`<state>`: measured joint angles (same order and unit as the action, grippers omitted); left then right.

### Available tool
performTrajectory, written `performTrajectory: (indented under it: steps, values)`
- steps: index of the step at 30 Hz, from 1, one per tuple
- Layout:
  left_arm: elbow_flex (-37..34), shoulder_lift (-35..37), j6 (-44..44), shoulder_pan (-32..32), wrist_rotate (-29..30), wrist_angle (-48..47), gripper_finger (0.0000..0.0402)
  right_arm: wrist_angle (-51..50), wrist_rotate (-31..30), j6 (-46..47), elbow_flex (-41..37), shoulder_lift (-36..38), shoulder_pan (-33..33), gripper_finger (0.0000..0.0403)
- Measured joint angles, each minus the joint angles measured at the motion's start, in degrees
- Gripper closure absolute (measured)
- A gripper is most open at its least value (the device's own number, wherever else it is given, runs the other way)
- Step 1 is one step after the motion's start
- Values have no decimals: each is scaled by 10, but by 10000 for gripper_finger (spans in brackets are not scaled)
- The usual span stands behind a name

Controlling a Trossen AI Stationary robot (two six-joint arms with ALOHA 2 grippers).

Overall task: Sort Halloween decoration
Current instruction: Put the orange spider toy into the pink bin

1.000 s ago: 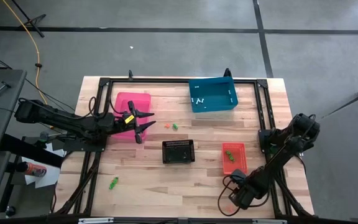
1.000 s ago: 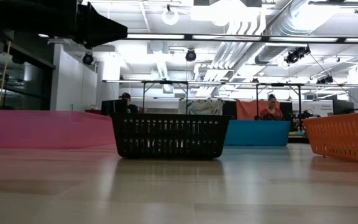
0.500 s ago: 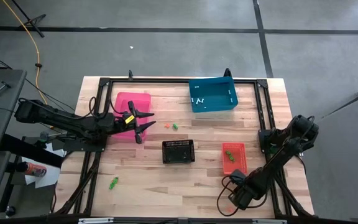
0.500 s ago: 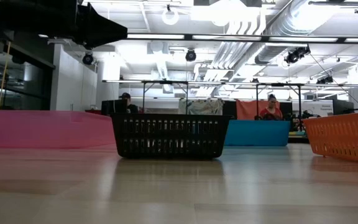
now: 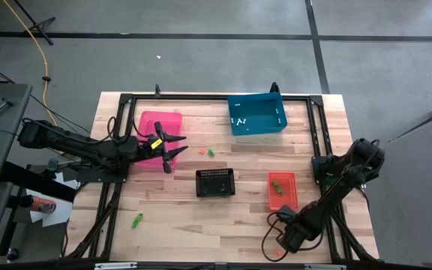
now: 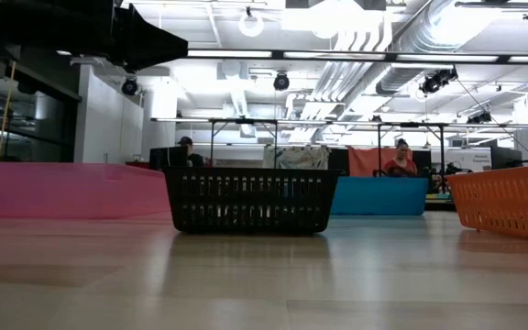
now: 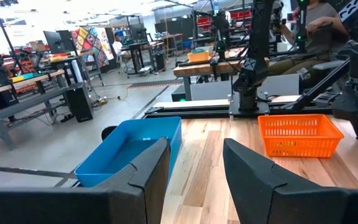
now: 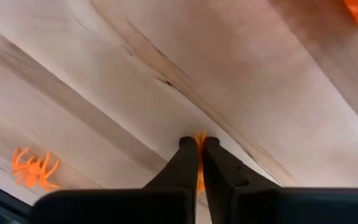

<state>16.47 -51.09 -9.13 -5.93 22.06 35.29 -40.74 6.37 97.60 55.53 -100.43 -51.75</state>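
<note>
The Halloween decoration lies scattered as tiny trinkets. An orange and a green one lie mid-table, and a green one near the front left. Green ones sit in the orange-red bin and white ones in the blue bin. An orange spider lies on the wood near my right gripper. That gripper points down at the table's front right, shut on a small orange trinket. My left gripper hovers level over the pink bin, open and holding nothing. My right gripper pinches a small orange trinket between its two fingertips. It comes from above, pointing down. The orange piece shows in the slit between the fingers, right at the wood. I cannot tell whether it is clear of the table.
A blue bin stands at the back, a black basket mid-table and an orange-red bin right of it. A dark frame runs around the work area. Bare wood lies at the front centre. People sit at desks beyond the table.
</note>
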Motion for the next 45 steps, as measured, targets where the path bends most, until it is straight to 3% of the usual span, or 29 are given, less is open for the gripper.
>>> performTrajectory:
  steps: [8, 15, 22, 28, 31, 37, 42, 45]
  values:
    - [0, 0, 0, 0, 0, 0, 261, -26, -6, -11, -2, 31, -1, 400]
    - [0, 0, 0, 0, 0, 0, 261, 49, -62, -117, -2, 85, -1, 402]
    - [0, 0, 0, 0, 0, 1, 261, 88, -222, -231, 0, 144, 23, 402]
    - [0, 0, -7, 0, 0, 8, 261, 91, -440, -432, 0, 180, 76, 402]
    - [0, 0, -18, 0, 0, 21, 261, 105, -495, -543, 0, 184, 128, 403]
    - [0, 0, -20, 0, -1, 26, 261, 229, -472, -793, 0, 178, 265, 403]
    - [0, 0, -16, 0, -46, 21, 261, 430, -335, -999, -1, 178, 366, 403]
    - [0, 0, -16, 0, -66, 19, 261, 514, -239, -1058, -1, 172, 414, 403]
